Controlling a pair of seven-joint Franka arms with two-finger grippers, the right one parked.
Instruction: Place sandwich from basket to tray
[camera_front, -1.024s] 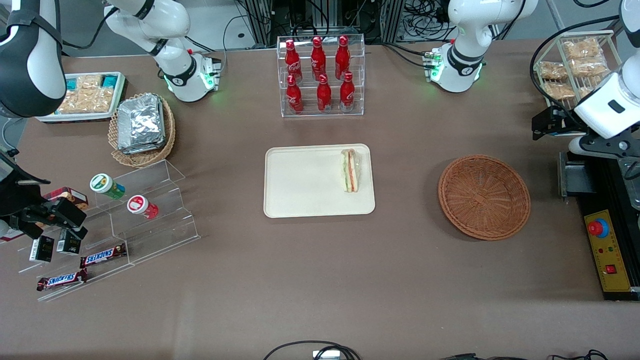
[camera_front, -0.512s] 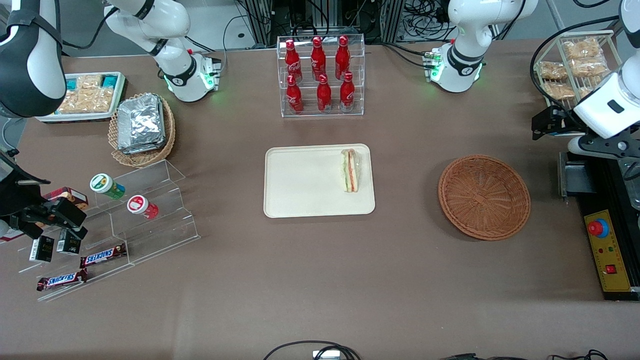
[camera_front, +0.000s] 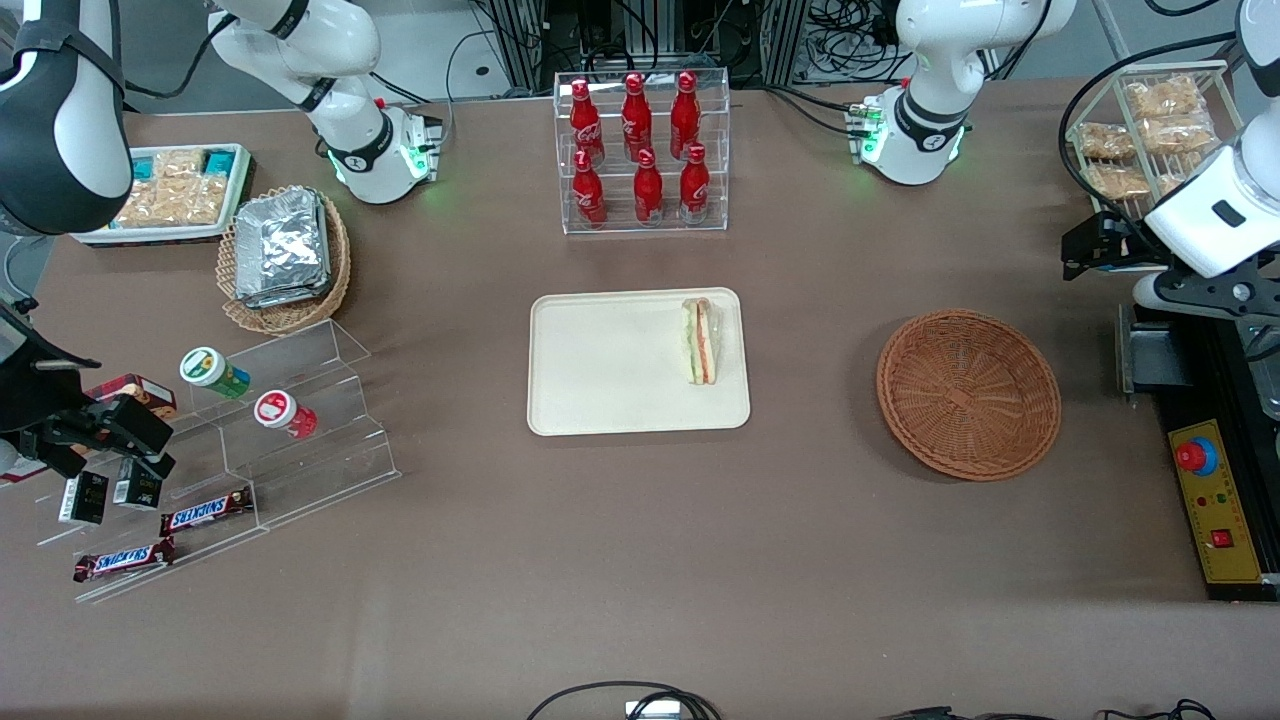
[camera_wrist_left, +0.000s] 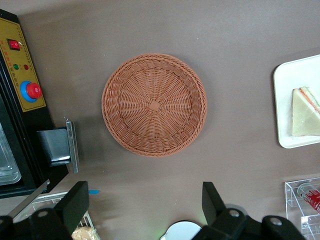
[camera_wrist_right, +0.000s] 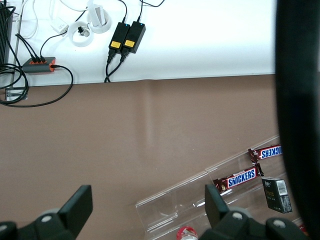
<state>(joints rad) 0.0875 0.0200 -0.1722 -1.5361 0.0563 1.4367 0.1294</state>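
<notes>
Lying on the cream-beige rectangular tray — well apart from the empty reddish-brown round wicker basket — the wrapped triangular sandwich looks delivered; the left gripper, fingers spread and holding nothing, hangs above the basket.

SNICKERS reads in white-and-blue lettering on two brown candy bars: the first bar and the second bar lie on the lowest steps of a clear acrylic riser toward the parked arm's end of the tabletop; the right wrist view shows the same word on both. The red bottles in the clear rack carry white script, probably a cola logo, too small to read. Small black boxes bear print that cannot be made out
</notes>
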